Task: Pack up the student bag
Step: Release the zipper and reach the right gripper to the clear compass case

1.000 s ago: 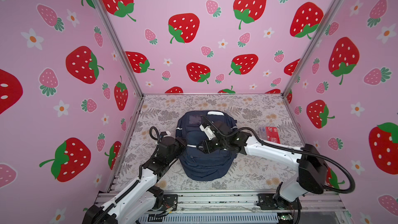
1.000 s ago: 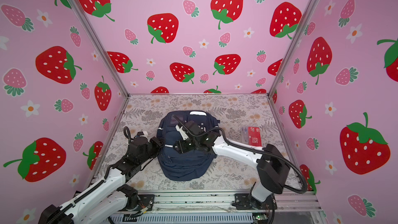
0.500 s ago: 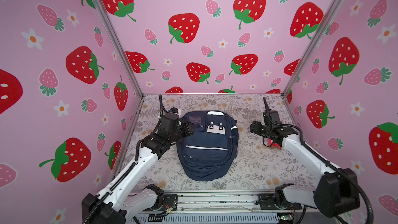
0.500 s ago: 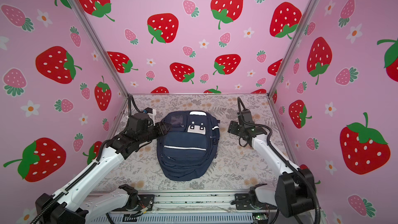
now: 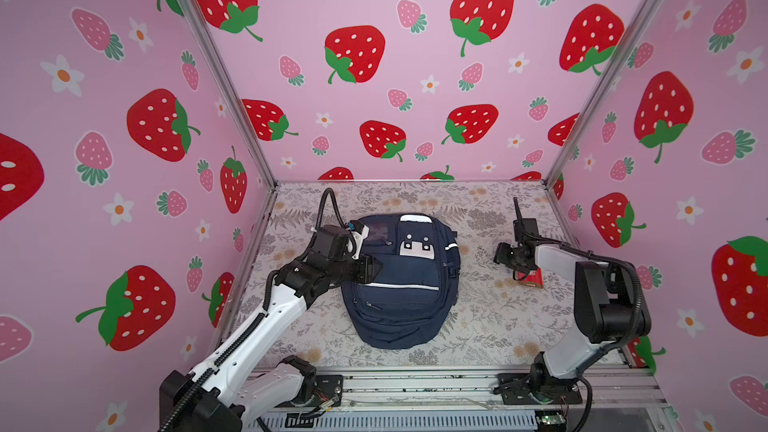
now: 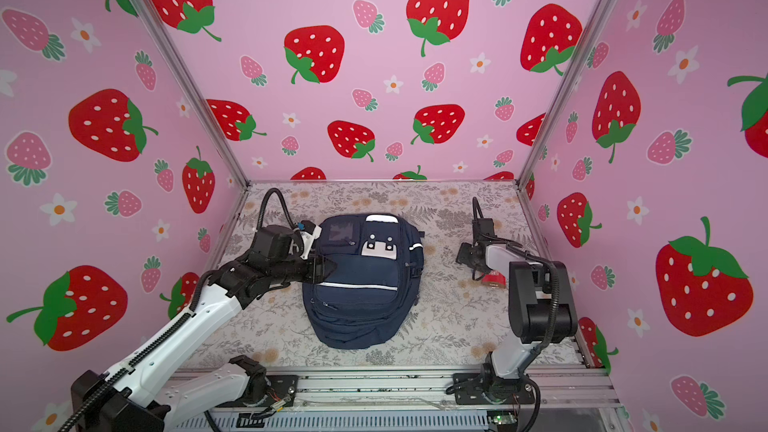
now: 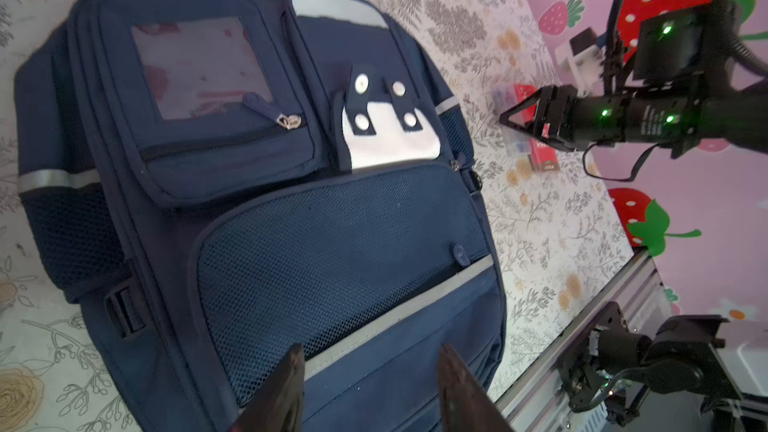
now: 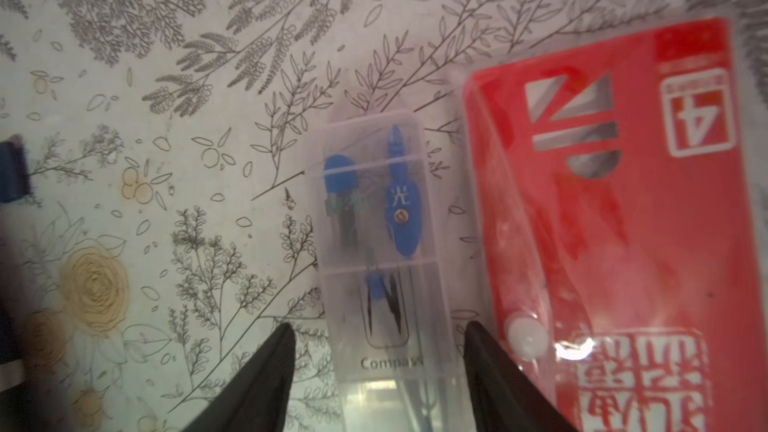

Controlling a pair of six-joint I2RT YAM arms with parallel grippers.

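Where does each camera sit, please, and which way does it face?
Top views: high in front, looking down at the student bag; both arms, left gripper and right gripper show.
Left wrist: on the left arm, looking across the student bag toward the right gripper; own open fingertips show.
Right wrist: on the right arm, looking down at the compass case and red packet; own open fingertips show.
Shared: top and left wrist views show student bag and red packet.

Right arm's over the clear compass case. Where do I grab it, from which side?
Pinch the compass case across its narrow width, coming straight down: it lies flat, long and slim. The open right gripper lines up across it; the red packet lies close beside one edge.
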